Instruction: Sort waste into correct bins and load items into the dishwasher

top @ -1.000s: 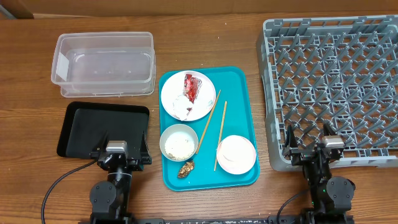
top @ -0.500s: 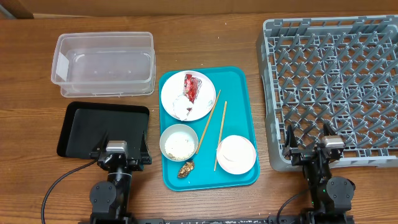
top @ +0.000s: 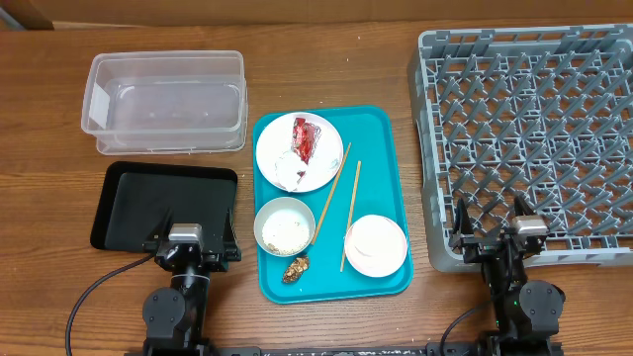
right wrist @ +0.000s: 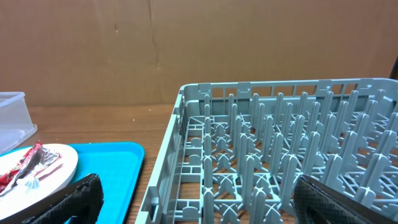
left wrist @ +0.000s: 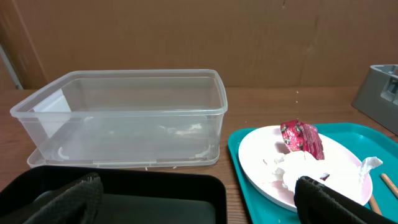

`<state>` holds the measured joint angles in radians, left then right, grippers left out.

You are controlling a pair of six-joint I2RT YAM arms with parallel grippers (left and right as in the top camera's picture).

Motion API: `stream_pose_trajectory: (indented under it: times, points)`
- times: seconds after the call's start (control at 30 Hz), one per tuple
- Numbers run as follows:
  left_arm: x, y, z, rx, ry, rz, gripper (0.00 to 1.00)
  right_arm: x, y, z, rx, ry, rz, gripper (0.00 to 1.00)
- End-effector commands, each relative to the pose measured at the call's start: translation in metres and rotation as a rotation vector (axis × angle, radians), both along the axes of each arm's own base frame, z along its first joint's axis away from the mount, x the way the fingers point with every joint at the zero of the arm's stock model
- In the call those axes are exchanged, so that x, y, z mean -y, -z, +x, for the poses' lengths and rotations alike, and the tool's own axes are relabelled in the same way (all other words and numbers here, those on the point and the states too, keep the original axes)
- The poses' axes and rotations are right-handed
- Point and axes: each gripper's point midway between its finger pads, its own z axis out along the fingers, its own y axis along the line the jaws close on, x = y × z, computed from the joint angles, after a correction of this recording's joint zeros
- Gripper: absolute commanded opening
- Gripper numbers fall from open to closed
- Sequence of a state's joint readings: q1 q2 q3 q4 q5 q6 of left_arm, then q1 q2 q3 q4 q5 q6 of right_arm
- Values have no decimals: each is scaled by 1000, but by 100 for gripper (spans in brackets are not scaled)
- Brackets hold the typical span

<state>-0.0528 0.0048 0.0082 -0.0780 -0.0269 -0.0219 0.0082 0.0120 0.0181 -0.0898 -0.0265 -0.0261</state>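
On the teal tray (top: 381, 158), a white plate (top: 275, 146) carries the red wrapper (top: 306, 138) and crumpled napkin (top: 290, 173). Below it are a white bowl (top: 285, 225) with rice, a brown scrap (top: 295, 268), two chopsticks (top: 331, 206) and a pale pink bowl (top: 376, 245). No cup shows. My left gripper (top: 195, 229) is open and empty over the near edge of the black tray (top: 148, 193). My right gripper (top: 492, 225) is open and empty at the near left corner of the grey dish rack (top: 534, 129). The clear tub (top: 163, 102) stands empty.
The left wrist view shows the tub (left wrist: 124, 112), black tray (left wrist: 155, 193), plate (left wrist: 261, 155) and wrapper (left wrist: 301, 137). The right wrist view shows the rack's pegs (right wrist: 280, 155) and the teal tray's edge (right wrist: 106, 168). Brown cardboard walls the far side.
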Motion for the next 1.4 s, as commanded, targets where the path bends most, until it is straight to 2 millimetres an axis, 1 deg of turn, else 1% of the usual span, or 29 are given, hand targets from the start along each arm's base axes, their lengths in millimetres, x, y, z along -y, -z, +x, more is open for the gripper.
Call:
stream_pose_trajectory:
  times: [0.0, 1.27, 1.37]
  points:
    - [4, 1, 0, 0, 20, 18, 100, 0, 1, 0, 6, -1, 5, 100]
    - [6, 1, 0, 0, 31, 16, 100, 0, 1, 0, 6, -2, 5, 100]
    - [6, 0, 0, 4, 29, -17, 100, 0, 1, 0, 6, -1, 21, 100]
